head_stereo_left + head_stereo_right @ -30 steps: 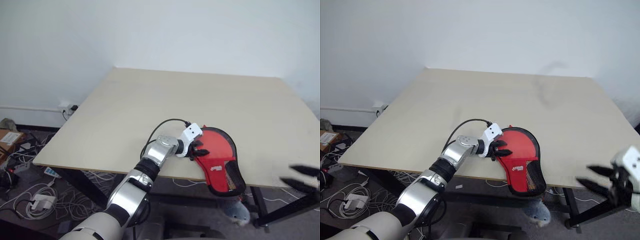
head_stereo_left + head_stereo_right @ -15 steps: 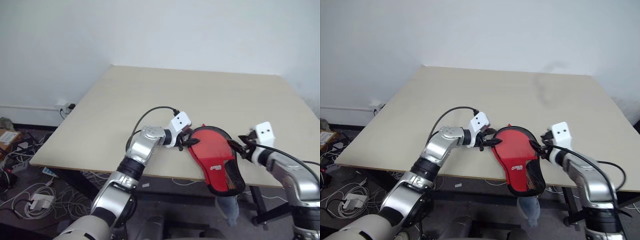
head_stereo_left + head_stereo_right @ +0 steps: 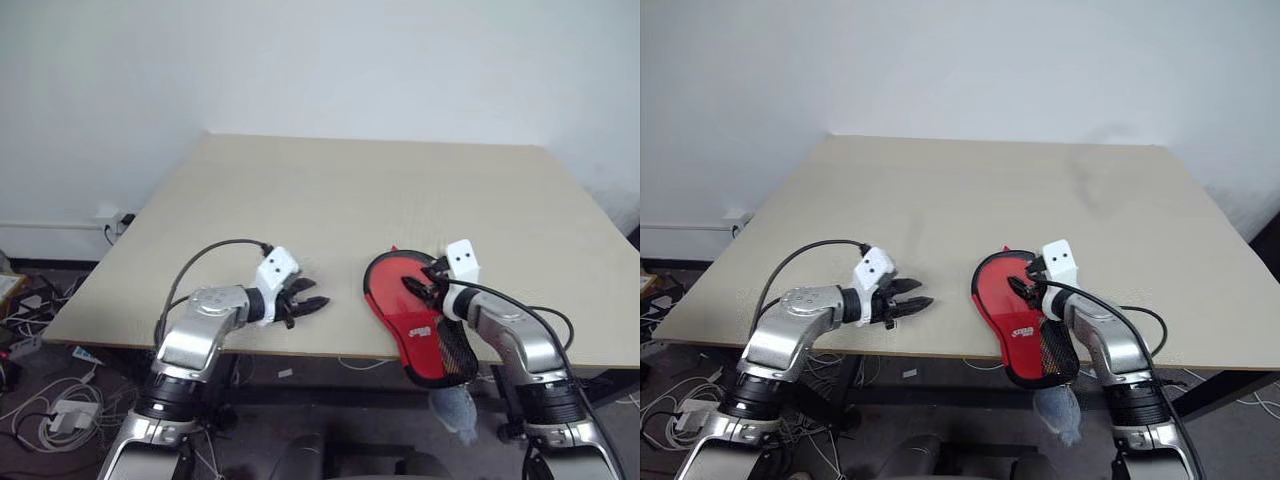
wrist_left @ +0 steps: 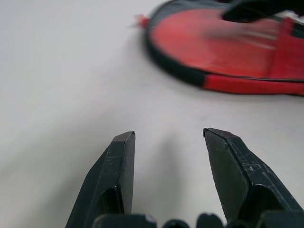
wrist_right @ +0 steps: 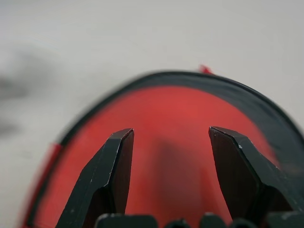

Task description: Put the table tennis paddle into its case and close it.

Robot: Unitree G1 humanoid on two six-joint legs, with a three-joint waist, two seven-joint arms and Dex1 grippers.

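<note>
The red case [image 3: 392,300], rimmed by a black zipper, lies flat near the table's front edge, its mesh end [image 3: 456,352] hanging past that edge. The table tennis paddle is hidden. My right gripper [image 3: 412,282] hovers over the case's round part, open with nothing between its fingers; in the right wrist view the fingers [image 5: 118,161] frame the red surface [image 5: 171,114]. My left gripper [image 3: 318,292] is open and empty above bare table, a short way left of the case. In the left wrist view the case [image 4: 213,47] lies ahead of the gripper [image 4: 168,135].
The beige table [image 3: 350,190] stands against a white wall. Cables and power strips [image 3: 60,410] litter the floor at the left. A greyish object [image 3: 455,410] hangs below the case's overhanging end.
My left gripper has pulled away from the case's left rim and moved left. My right arm has swung in from the right and now has its gripper over the case.
</note>
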